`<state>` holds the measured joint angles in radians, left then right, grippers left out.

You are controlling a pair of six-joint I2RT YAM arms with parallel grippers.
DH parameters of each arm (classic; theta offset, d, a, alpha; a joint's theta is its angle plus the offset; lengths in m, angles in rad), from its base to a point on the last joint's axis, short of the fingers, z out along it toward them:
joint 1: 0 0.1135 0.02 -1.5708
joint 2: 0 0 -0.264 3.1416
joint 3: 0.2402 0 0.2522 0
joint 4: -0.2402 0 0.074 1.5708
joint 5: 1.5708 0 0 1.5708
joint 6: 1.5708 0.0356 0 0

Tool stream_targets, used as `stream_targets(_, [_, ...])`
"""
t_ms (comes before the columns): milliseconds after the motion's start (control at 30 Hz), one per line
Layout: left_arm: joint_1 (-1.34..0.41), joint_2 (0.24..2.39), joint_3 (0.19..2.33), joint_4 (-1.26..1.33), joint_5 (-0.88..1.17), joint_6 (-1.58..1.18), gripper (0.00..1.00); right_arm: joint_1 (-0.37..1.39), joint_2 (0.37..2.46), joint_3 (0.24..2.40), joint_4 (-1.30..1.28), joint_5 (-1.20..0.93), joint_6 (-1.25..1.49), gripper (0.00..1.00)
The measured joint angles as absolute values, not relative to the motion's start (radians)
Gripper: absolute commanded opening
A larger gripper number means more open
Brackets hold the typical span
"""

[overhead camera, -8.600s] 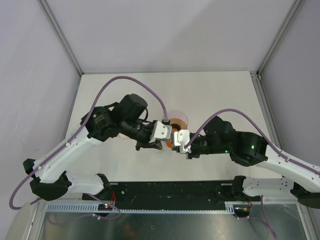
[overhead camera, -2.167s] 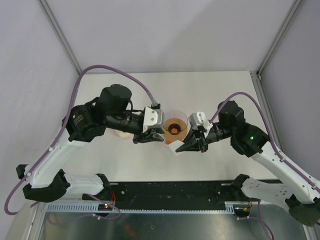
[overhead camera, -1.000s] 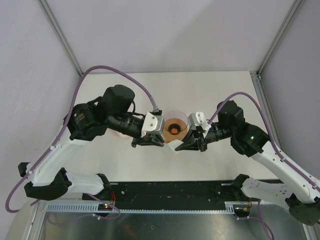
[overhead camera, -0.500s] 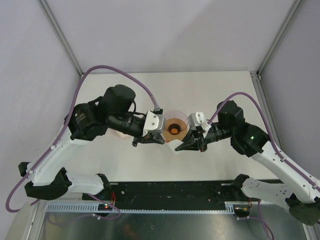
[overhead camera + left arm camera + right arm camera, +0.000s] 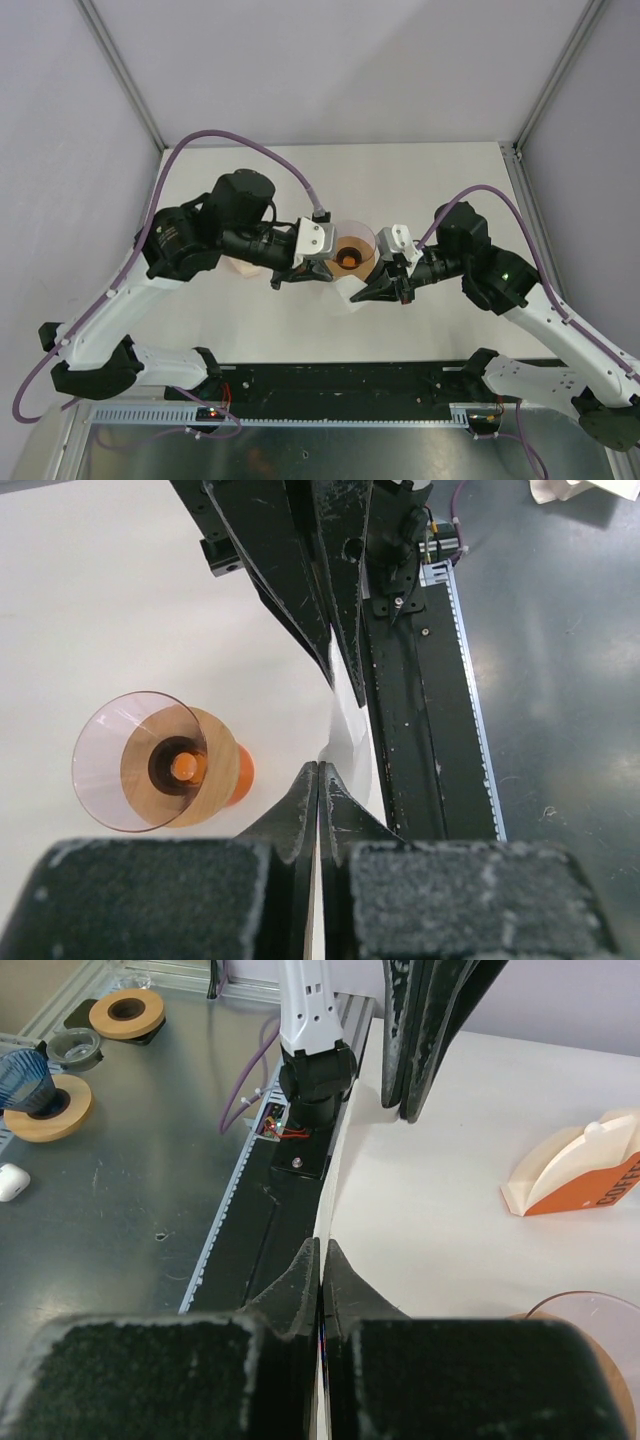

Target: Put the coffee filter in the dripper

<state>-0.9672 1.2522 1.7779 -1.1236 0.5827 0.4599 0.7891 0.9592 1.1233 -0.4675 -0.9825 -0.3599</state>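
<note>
The coffee filter (image 5: 349, 291) hangs edge-on just on the near side of the dripper (image 5: 352, 245), outside its mouth. It is pinched on one side by the left gripper (image 5: 318, 772) and on the other by the right gripper (image 5: 321, 1248), both clamped flat on the paper. Their fingers crowd the dripper's near rim, and a cream stack of folded filters (image 5: 573, 1174) lies apart to its left, partly under the left arm.

Left arm (image 5: 110, 305) and right arm (image 5: 560, 335) match — white shells on the long links, black housings at the joints. A purple cable (image 5: 220, 140) runs along each. White wrist blocks (image 5: 316, 240); black, scuffed, tapered fingers (image 5: 295, 815); a green light (image 5: 503, 277) on the right.
</note>
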Motion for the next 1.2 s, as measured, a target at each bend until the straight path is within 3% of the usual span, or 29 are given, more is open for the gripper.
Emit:
stream_targets(733, [-0.976,1.256,1.760,-1.139,0.690,0.498,0.01,0.791,0.948,1.124,-0.467,-0.928,-0.348,0.00])
stream_targets(1200, [-0.982,1.257,1.760,-1.139,0.686,0.434,0.14,0.791,0.948,1.124,-0.458,-0.894,-0.324,0.00])
